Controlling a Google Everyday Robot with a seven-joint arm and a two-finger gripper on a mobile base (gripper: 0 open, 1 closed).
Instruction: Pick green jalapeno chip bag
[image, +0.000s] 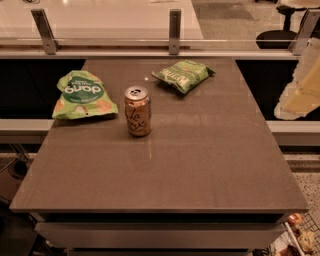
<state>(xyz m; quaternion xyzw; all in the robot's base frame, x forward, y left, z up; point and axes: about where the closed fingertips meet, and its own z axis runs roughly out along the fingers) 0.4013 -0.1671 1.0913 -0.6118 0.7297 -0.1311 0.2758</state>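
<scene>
In the camera view, the green jalapeno chip bag (184, 75) lies flat on the far part of the brown table (200, 170), a little right of centre, and nothing touches it. The orange La Croix can (138, 111) stands upright near it, to the front-left. The bigger green dang bag (82, 95) lies well apart, at the left edge. The gripper (299, 90) is only a pale shape at the right border, beside the table and away from the bag. Whether it is open or closed I cannot tell.

I judge that the step in hand is the approach; the grasp is not yet begun. The next move calls for reaching in over the far right side and coming down on the bag from above, clear of the can. The thin bag may slide if pushed.
</scene>
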